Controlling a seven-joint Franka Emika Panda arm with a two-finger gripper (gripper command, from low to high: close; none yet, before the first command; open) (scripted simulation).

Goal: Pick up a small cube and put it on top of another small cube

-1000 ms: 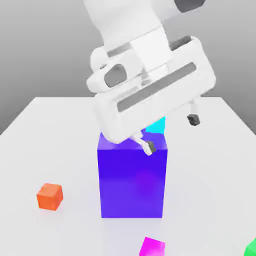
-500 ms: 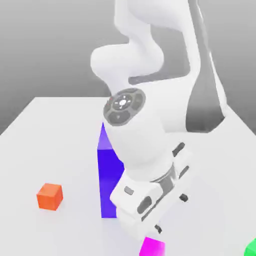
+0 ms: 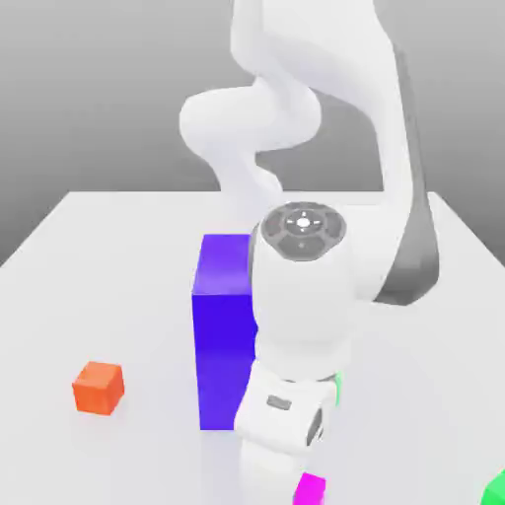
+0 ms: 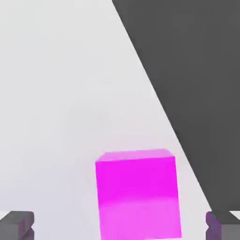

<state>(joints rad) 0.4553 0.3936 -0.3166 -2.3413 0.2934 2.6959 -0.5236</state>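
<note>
Jaws are seen spread wide and empty in the hand view, one fingertip (image 4: 18, 224) at 8 o'clock and the other at 4 o'clock, with the small magenta cube (image 4: 138, 194) resting on the white table (image 4: 61, 93) between them, ungrasped. In the exterior view, the arm (image 3: 301, 296) is bent low in front of the big purple-blue block (image 3: 223, 335), the magenta cube peeks out at 6 o'clock, and a small orange cube (image 3: 99, 387) sits at 8 o'clock; grasping, lifting and stacking are judged still to be done.

White Panda arm (image 3: 296, 296) bending steeply downward, wrist pointing toward the table, gripper (image 4: 120, 227) standing wide open, dark fingertips (image 4: 16, 224) sitting well apart.
</note>
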